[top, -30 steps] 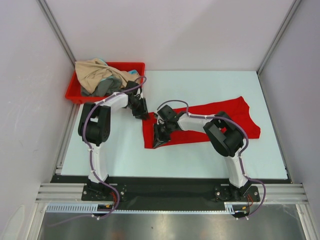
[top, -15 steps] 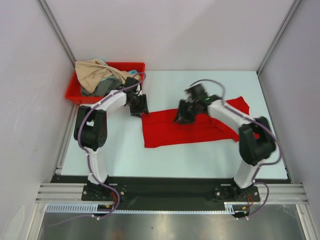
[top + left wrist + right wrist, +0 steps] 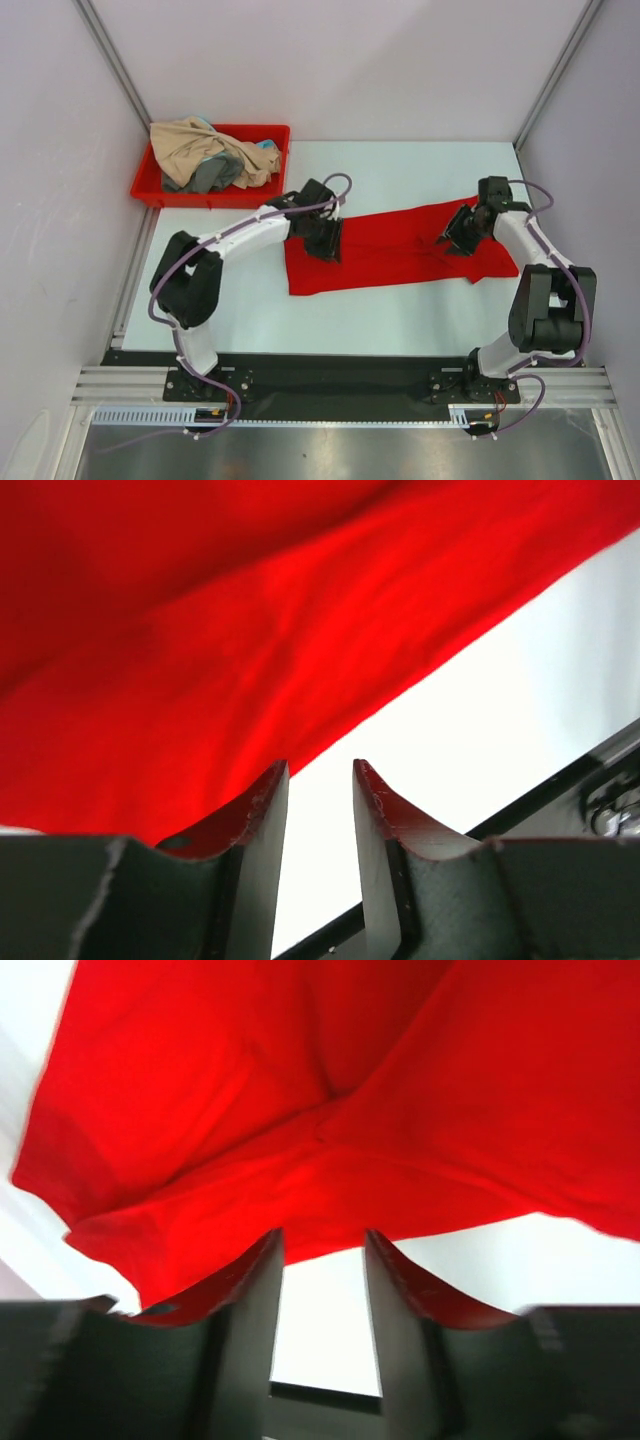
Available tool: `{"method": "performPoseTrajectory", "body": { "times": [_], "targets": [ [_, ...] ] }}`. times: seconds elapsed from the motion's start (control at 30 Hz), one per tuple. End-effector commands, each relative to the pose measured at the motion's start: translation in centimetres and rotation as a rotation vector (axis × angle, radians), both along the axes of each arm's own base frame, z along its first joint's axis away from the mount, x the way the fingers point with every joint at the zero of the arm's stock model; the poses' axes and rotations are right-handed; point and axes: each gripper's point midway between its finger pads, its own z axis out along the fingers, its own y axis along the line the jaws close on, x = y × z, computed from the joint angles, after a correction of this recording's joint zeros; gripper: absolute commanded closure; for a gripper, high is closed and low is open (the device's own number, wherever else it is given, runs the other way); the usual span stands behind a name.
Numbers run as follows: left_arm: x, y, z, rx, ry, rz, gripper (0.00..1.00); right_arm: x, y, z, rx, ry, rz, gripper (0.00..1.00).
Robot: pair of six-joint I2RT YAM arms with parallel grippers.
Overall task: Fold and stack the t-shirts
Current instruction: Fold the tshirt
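The red t-shirt point(image 3: 400, 250) lies spread and a little wrinkled across the middle of the white table. My left gripper point(image 3: 325, 240) hovers over its left part, open and empty. In the left wrist view the left gripper point(image 3: 320, 770) has bare table between its fingers and the red t-shirt point(image 3: 200, 630) just ahead. My right gripper point(image 3: 460, 235) is over the shirt's right part, open and empty. In the right wrist view the right gripper point(image 3: 323, 1235) faces the red t-shirt point(image 3: 300, 1110). The beige shirt point(image 3: 190, 145), grey shirt point(image 3: 205, 178) and light-blue shirt point(image 3: 265, 147) lie bunched together.
The red plastic tray point(image 3: 145, 192) holding the bunched shirts stands at the table's far left corner. White walls enclose the table at the back and on both sides. Both arm bases sit on the black rail at the near edge.
My left gripper moved right from beside the tray onto the red shirt's left part. My right gripper swept from the shirt's left end across to its right end.
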Motion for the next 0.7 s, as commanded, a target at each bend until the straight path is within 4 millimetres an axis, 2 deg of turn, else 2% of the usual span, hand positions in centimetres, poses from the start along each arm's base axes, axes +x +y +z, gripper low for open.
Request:
{"method": "performPoseTrajectory", "body": {
  "times": [0.0, 0.07, 0.1, 0.17, 0.2, 0.33, 0.5, 0.67],
  "targets": [
    [-1.2, -1.3, -1.8, -0.008, 0.025, -0.057, 0.63, 0.2, 0.7, -0.4, -0.073, -0.022, -0.03, 0.6],
    [-1.8, -1.1, -3.4, 0.022, 0.052, -0.059, 0.64, 0.2, 0.1, -0.7, -0.103, -0.04, -0.069, 0.73],
    [-1.8, -1.0, -3.9, 0.029, 0.051, -0.06, 0.65, 0.1, 0.9, -1.3, -0.151, -0.054, -0.043, 0.88],
    [-1.8, -0.5, -5.3, 0.069, 0.064, -0.054, 0.66, 0.5, 1.3, -1.8, -0.201, -0.076, -0.016, 0.99],
    [-1.6, -0.4, -5.5, 0.081, 0.058, -0.059, 0.66, 0.7, 0.9, -2.1, -0.246, -0.077, -0.03, 1.0],
    [-1.8, 0.1, -6.7, 0.115, 0.078, -0.06, 0.66, 0.5, 1.4, -3.5, -0.283, -0.05, -0.04, 1.0],
    [-2.4, 0.8, -7.8, 0.14, 0.094, -0.061, 0.67, 0.8, 0.5, -4.4, -0.338, -0.067, -0.086, 1.0],
    [-2.6, 1.1, -8.0, 0.151, 0.097, -0.061, 0.67, 1.2, 0.2, -5.8, -0.359, -0.055, -0.077, 1.0]
  ]
}}
